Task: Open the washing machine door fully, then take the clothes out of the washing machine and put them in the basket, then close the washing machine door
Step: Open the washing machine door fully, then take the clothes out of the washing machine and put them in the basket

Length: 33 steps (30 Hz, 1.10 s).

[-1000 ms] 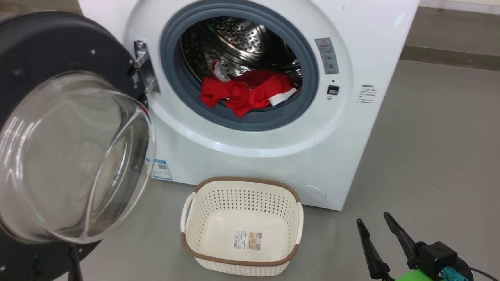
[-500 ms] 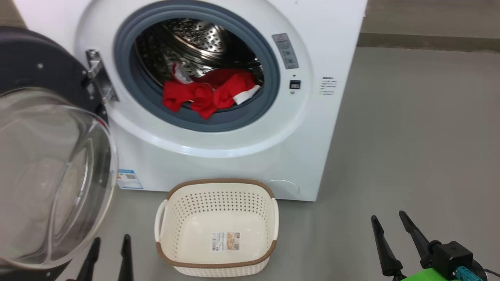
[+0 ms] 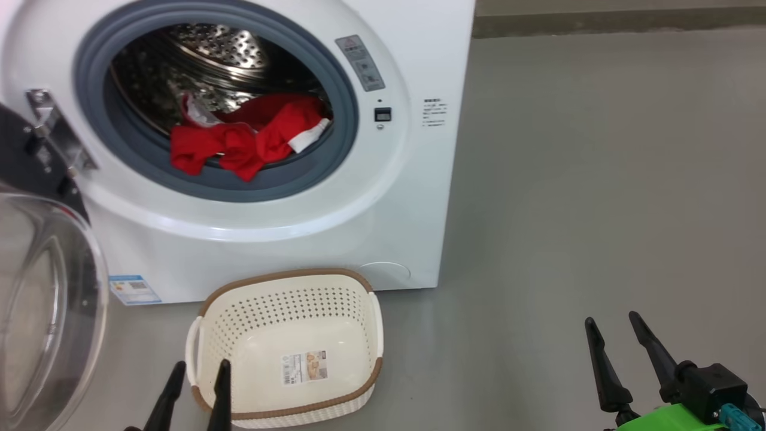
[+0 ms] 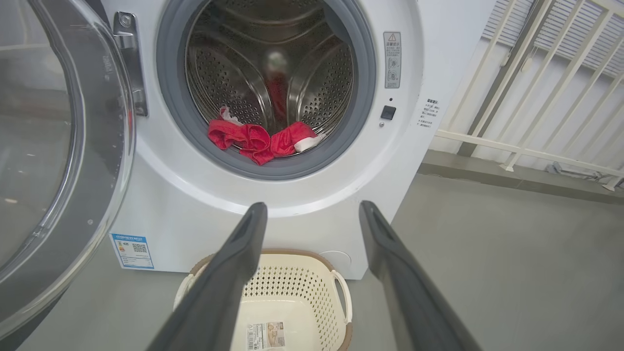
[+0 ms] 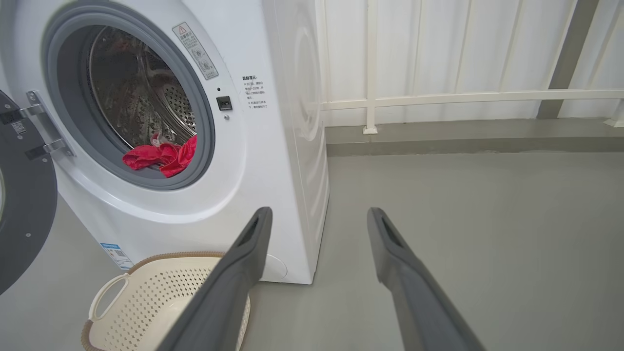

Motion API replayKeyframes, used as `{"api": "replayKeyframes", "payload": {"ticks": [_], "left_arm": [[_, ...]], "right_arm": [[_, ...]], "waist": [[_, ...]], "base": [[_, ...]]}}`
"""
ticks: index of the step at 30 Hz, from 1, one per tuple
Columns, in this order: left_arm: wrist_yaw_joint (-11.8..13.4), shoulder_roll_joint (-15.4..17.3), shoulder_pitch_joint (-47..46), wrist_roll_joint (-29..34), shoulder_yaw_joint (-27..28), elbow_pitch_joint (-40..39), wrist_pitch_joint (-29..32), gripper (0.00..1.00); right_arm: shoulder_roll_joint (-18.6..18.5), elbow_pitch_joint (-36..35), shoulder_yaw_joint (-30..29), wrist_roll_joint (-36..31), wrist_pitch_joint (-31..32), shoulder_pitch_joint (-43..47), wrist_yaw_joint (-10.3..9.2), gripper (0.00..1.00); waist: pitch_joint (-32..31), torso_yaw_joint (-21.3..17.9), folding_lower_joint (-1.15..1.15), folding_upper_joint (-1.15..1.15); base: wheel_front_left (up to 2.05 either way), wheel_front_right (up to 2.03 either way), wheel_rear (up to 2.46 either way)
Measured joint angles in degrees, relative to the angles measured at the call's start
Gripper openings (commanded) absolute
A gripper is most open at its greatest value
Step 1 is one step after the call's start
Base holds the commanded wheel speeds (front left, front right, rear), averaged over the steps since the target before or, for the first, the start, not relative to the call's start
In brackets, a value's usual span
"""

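Note:
The white washing machine stands with its round door swung wide open to the left. Red clothes with white trim lie at the drum's front lip, draped on the grey gasket. The cream basket sits on the floor just in front of the machine, with nothing in it. My left gripper is open, low over the basket's near left corner. In the left wrist view the left gripper points at the machine below the clothes. My right gripper is open over the floor, well to the right.
Grey floor stretches to the right of the machine. A white railing and a low kerb run behind it. The open door's glass bowl juts out on the left, close to my left arm.
The head camera has turned right, shifting the whole picture left. The left gripper's fingers have moved sideways to the basket. Both grippers stay open.

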Motion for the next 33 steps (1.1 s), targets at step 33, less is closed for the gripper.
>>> {"api": "replayKeyframes", "payload": {"ticks": [33], "left_arm": [[0.0,0.77,-0.09,-2.97,-1.19,-0.22,0.0,1.0]], "right_arm": [[0.53,-0.99,-1.4,0.79,0.0,0.97,0.0,1.0]], "waist": [[1.93,-2.48,0.0,0.0]], "base": [[0.0,0.0,0.0]]}}
